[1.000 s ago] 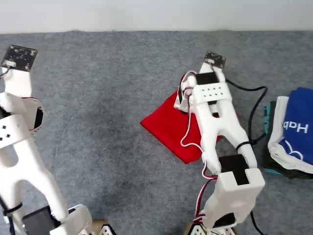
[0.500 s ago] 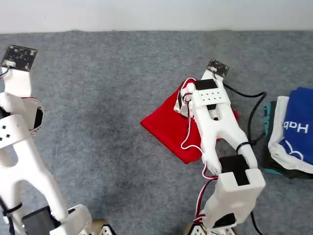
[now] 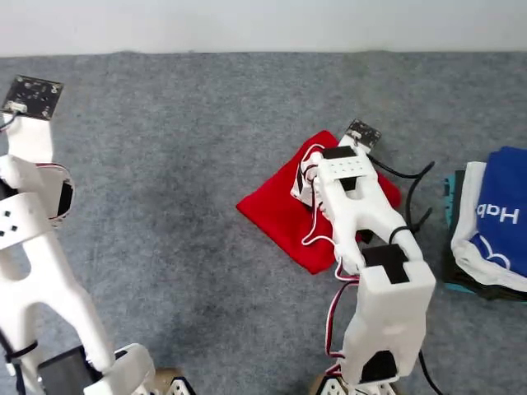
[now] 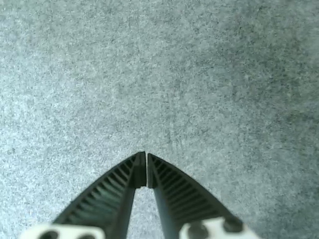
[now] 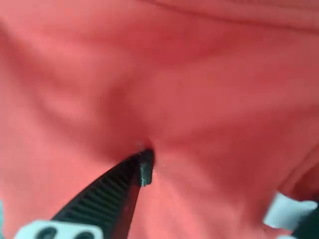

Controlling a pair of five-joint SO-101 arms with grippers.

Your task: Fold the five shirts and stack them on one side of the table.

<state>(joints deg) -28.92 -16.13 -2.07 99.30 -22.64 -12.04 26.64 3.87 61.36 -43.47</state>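
Note:
A red shirt (image 3: 276,214) lies folded on the grey table, right of centre. My right gripper (image 3: 325,169) is down on its near right part, mostly hidden under the arm. In the right wrist view, red cloth (image 5: 199,84) surrounds one black ribbed finger (image 5: 124,184), whose tip presses a dimple into it. The other jaw stands far off at the picture's edge, so the gripper is open. My left gripper (image 4: 146,172) hangs shut and empty over bare grey carpet at the far left.
A stack of folded shirts (image 3: 490,222), blue and white on top, sits at the table's right edge. The left arm (image 3: 33,214) stands along the left edge. Cables (image 3: 416,177) loop beside the right arm. Grey carpet (image 3: 165,164) covers the table.
The right arm has drawn its wrist back toward its base, down onto the red shirt, and the shirt's far corner now shows. The left arm has not moved.

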